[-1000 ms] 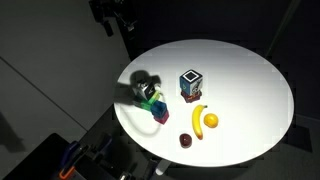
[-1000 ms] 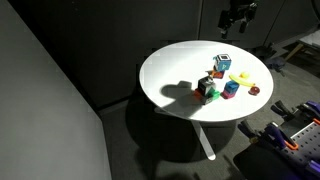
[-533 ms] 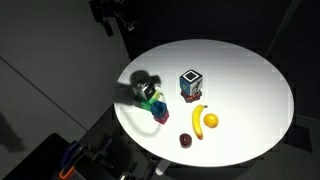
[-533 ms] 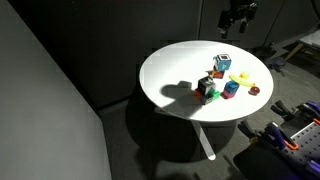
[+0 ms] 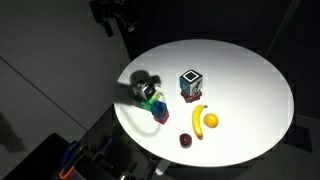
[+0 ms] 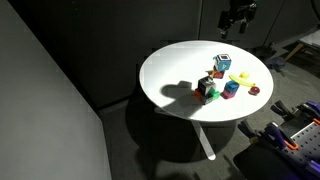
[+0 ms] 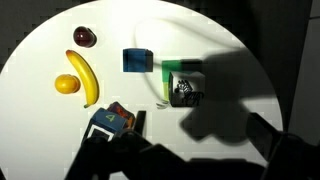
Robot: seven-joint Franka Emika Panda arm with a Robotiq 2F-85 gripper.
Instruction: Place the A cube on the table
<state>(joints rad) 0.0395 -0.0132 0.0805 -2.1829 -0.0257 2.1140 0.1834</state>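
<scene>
The dark end effector (image 5: 115,15) hangs high above the rim of the large round white counter (image 5: 250,80), well apart from everything on it. In the wrist view it shows only as black silhouettes along the bottom edge (image 7: 185,158), so I cannot tell how far open it is; it touches nothing and apparently holds nothing. The small white A cube with greenish-dark print (image 7: 184,90) sits in the end effector's shadow, touching a plain green block (image 7: 172,66), with a plain blue block (image 7: 137,61) just beside them. Whether the cube rests on the green block or beside it is unclear. A slightly bigger white cube with dark blue print (image 7: 104,128) stands near a yellow banana (image 7: 86,78), a small orange fruit (image 7: 66,85) and a dark red fruit (image 7: 85,38). The print on the bigger cube is a 4, and on the small one a zebra.
</scene>
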